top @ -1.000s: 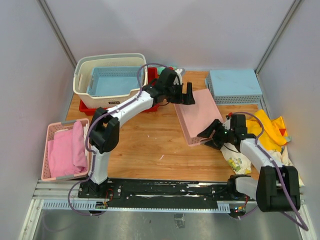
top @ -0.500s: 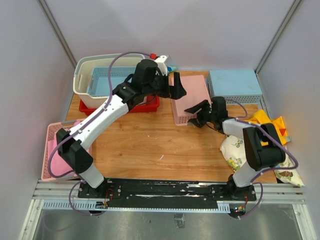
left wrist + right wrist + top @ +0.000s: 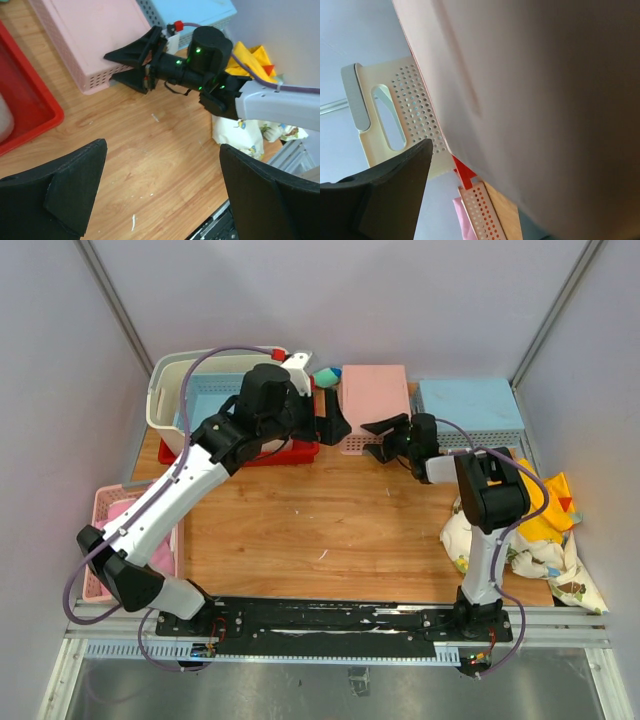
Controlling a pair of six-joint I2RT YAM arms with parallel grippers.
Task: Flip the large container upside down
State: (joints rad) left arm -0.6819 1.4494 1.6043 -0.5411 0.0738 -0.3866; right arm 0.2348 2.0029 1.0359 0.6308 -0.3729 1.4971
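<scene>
plainly, the large container (image 3: pixel 160 405) has not been turned: it stands mouth-up at the far left of the table (image 3: pixel 300 520), seated on the red tray (image 3: pixel 288 452), with a blue basket (image 3: pixel 205 398) nested inside it. neither arm has hold of it. the left gripper (image 3: pixel 162 150) hangs past the container's right end, jaws spread wide with nothing between them. the right gripper (image 3: pixel 112 69) sits at the near corner of the overturned pink basket (image 3: pixel 375 400), jaws apart as well; whether a pad touches that basket's wall cannot be told from these views.

the first risk is the nested load. if tipped as it is now loaded, the container would likely spill the blue basket onto the tray or against the pink basket. the second is the seat: a lift by one rim could drag the red tray along. third, room is tight. the pink basket lies just beside the tray's right end, so a roll toward that side may jam against it. the two grippers are also near each other, and a reach by either toward the cream wall could bring them together. a one-sided pinch on a thin perforated wall may slip once the weight swings.
</scene>
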